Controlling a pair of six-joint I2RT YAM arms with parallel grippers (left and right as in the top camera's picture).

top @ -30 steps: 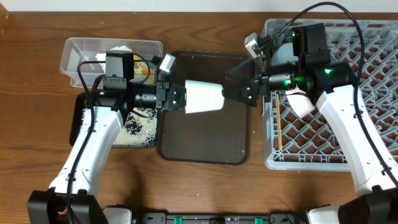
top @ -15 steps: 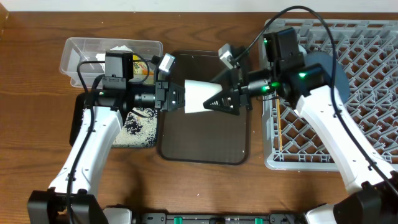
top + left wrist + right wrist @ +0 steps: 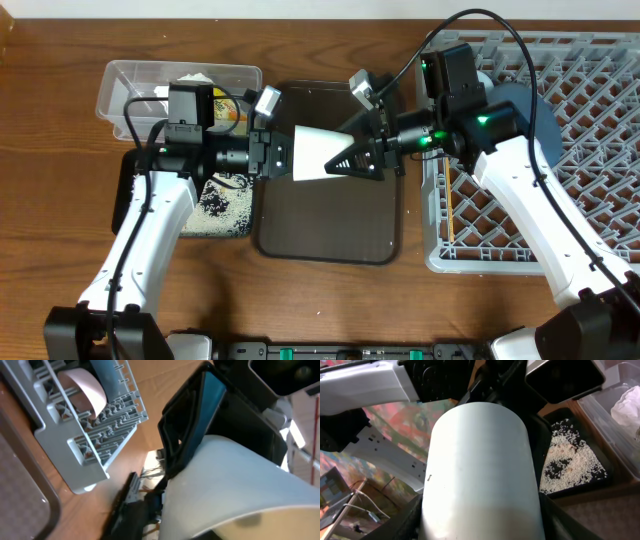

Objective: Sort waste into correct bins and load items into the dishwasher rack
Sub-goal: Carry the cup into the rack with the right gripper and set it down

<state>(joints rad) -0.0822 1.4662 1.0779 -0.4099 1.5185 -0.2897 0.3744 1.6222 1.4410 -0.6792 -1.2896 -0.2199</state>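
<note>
A small white cup [image 3: 318, 154] hangs on its side above the dark brown serving tray [image 3: 330, 225]. My left gripper [image 3: 285, 155] is opening at its wide rim end. My right gripper [image 3: 345, 160] has closed on the cup's base end [image 3: 480, 470]. The cup also fills the left wrist view [image 3: 240, 485]. The grey dishwasher rack [image 3: 590, 150] stands at the right and holds a dark-blue bowl [image 3: 515, 105] and a chopstick [image 3: 451, 205]. The clear tub [image 3: 130, 80] holds the napkin [image 3: 195, 80] and the wrapper [image 3: 228, 113]. Rice [image 3: 225, 205] lies in the black tray [image 3: 130, 190].
The two arms meet over the serving tray, with the rack's left wall close behind my right wrist. The left wrist view shows the rack's corner [image 3: 95, 435] with a pale bowl [image 3: 82, 387] standing in it. Bare wooden table lies in front.
My right arm has shifted a little to the left, and its fingers have closed on the cup's base end. The left arm and the cup have barely moved.
</note>
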